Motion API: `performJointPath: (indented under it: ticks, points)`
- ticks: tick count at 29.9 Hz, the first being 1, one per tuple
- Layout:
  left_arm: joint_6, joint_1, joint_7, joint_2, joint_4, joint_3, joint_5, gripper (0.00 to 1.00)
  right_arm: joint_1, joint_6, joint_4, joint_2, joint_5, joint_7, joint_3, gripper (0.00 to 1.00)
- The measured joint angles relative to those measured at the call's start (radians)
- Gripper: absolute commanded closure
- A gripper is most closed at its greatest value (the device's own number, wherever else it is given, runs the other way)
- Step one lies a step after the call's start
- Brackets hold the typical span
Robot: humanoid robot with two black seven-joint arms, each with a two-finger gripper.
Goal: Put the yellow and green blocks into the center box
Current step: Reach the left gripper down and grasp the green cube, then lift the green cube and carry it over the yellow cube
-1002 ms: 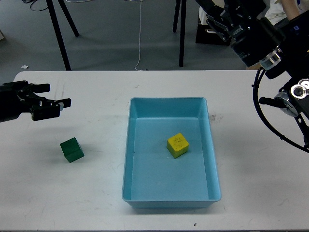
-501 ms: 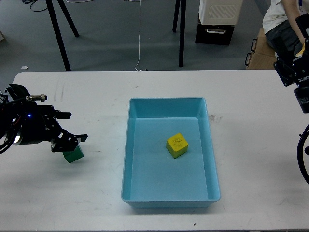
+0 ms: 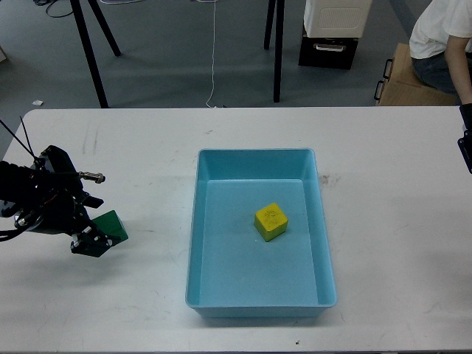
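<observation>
The green block (image 3: 112, 224) lies on the white table (image 3: 147, 147), left of the blue box (image 3: 193, 243). My left gripper (image 3: 96, 225) is low over the block's left side. One finger is above the block and one below it, with the jaws spread on either side of it. The gripper hides part of the block. The yellow block (image 3: 271, 221) rests on the floor of the box, near its middle. Of my right arm, only a dark sliver (image 3: 467, 144) shows at the right edge, and its gripper is out of view.
Black stand legs (image 3: 92, 55) and a cable (image 3: 214, 51) are on the floor beyond the table's far edge. A person (image 3: 439, 37) sits by cardboard boxes at the far right. The box takes up the middle of the table.
My left gripper has come down and toward me, from above the green block to around it. My right arm has swung out of view to the right. Neither block has moved.
</observation>
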State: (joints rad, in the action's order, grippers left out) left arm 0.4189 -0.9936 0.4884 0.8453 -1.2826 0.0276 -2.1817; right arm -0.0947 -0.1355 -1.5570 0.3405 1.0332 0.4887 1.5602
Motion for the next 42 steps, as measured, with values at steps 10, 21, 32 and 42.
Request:
performJointPath:
  ticks: [10, 21, 32, 42]
  points:
    - [-0.006, 0.013, 0.000, -0.056, 0.063, -0.005, 0.000, 0.11, -0.006, 0.001, 0.000, -0.004, -0.001, 0.000, 0.000, 0.02]
    - [-0.011, 0.021, 0.000, -0.080, 0.090, -0.038, 0.000, 0.49, -0.015, 0.002, 0.002, -0.008, -0.001, 0.000, 0.001, 0.02]
    - [-0.035, 0.021, 0.001, -0.087, 0.150, -0.045, 0.000, 0.94, -0.025, 0.002, 0.002, -0.011, -0.001, 0.000, 0.007, 0.02]
    - [-0.028, -0.148, 0.000, 0.038, -0.018, 0.068, 0.000, 0.93, -0.106, 0.003, 0.005, -0.009, -0.034, 0.000, 0.073, 0.02]
